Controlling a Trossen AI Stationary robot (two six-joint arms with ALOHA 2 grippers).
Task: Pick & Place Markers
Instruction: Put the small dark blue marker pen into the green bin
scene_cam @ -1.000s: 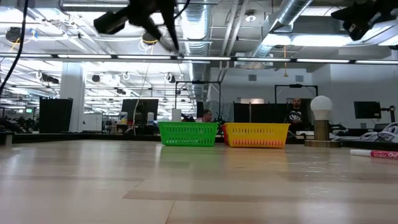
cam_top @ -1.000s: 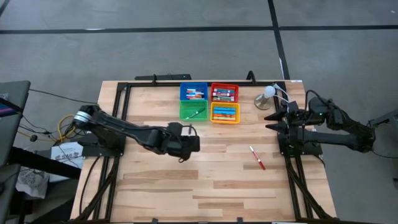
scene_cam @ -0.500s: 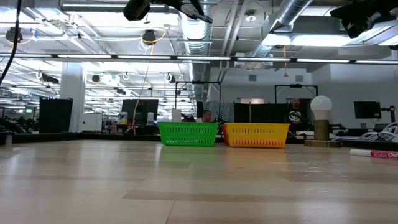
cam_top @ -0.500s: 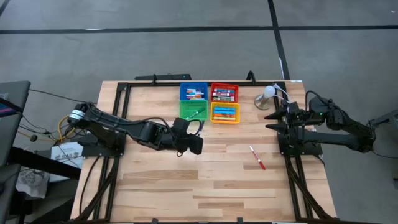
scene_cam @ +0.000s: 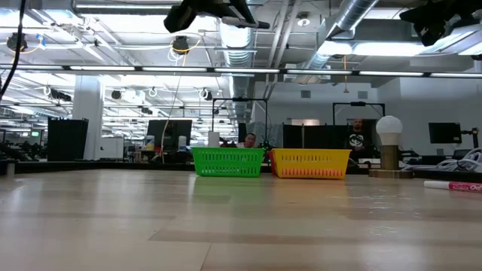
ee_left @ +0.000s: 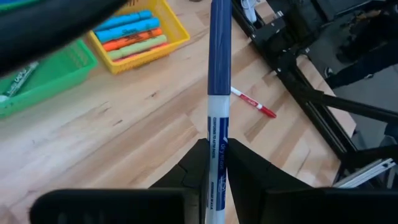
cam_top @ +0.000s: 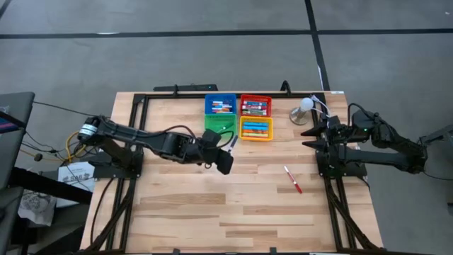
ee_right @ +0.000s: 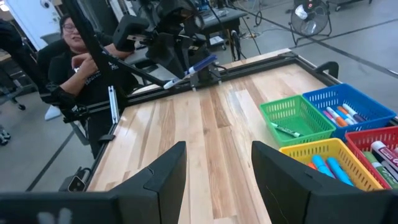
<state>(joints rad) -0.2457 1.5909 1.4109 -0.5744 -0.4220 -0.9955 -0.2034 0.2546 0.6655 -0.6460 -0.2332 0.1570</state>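
My left gripper (cam_top: pixel 224 157) hovers above the table just near of the green bin (cam_top: pixel 219 126), shut on a marker (ee_left: pixel 219 93) with a white barrel and a long blue cap. The right wrist view shows that gripper and marker (ee_right: pixel 198 66) high over the table. A red-capped marker (cam_top: pixel 292 179) lies flat on the wood toward the right side, also showing in the left wrist view (ee_left: pixel 252 102). More markers lie in the blue (cam_top: pixel 221 105), red (cam_top: pixel 255 105), green and yellow (cam_top: pixel 256 128) bins. My right gripper (ee_right: pixel 217 180) waits open at the table's right edge (cam_top: pixel 312 134). My left gripper pinches the marker's white barrel (ee_left: pixel 217 152) between its two fingers (ee_left: pixel 193 171), near the end opposite the cap. The marker lies across the fingers and sticks out to the side of them, blue cap (ee_left: pixel 220 43) foremost. It is lifted clear of the table.
The four bins stand in a square block at the table's far middle. A white ball lamp on a round metal base (cam_top: pixel 304 110) stands right of them. A black frame (cam_top: pixel 141 106) runs round the table. A person (ee_right: pixel 81 43) sits beyond the left side.
My left gripper, carrying the blue-capped marker, has moved toward the far edge and a little to the right, nearing the green bin. The arm has stretched out slightly behind it. The marker stayed in the hold.
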